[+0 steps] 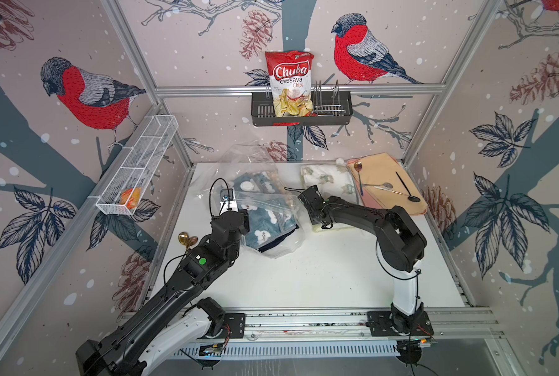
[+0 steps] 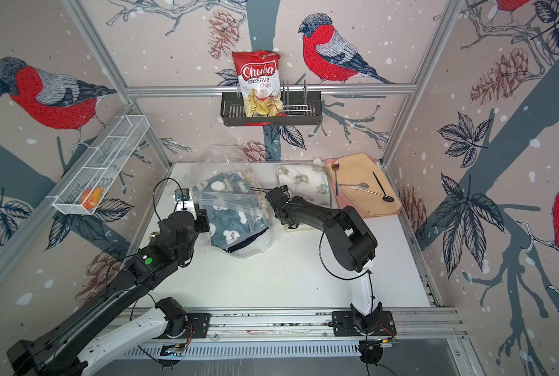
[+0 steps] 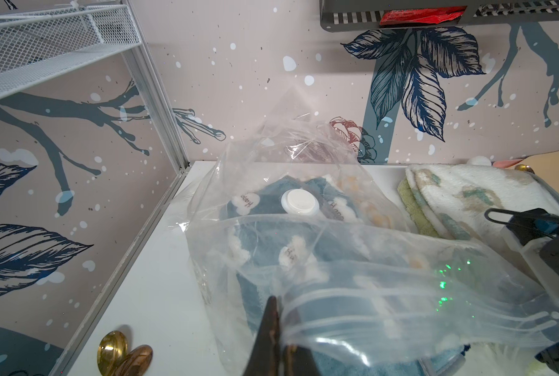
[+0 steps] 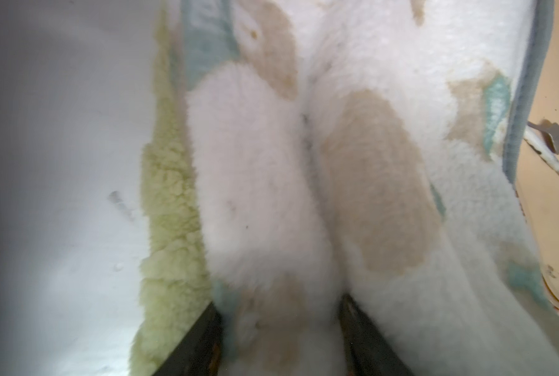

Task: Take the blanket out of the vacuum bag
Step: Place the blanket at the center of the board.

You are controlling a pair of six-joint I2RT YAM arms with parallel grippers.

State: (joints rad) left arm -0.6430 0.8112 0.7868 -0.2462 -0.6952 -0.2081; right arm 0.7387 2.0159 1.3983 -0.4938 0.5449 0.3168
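The vacuum bag (image 1: 265,201) (image 2: 229,198) lies crinkled at the back left of the table, its round white valve cap (image 3: 300,201) facing up. A blue blanket (image 1: 271,224) (image 3: 271,234) with white clouds sits inside it. My left gripper (image 3: 276,302) is shut on the bag's ribbed open rim, at the bag's left side in both top views. A white fleece blanket (image 1: 330,180) (image 4: 304,162) with bear prints lies outside the bag, to its right. My right gripper (image 4: 279,299) (image 1: 321,224) points down at this blanket's near edge, with a thick fold between its open fingers.
A peach cloth (image 1: 388,182) with several spoons lies at the back right. Two gold spoons (image 3: 121,351) rest by the table's left edge. A white wire basket (image 1: 138,166) hangs on the left wall. A black rack (image 1: 336,110) with a chips bag hangs on the back wall.
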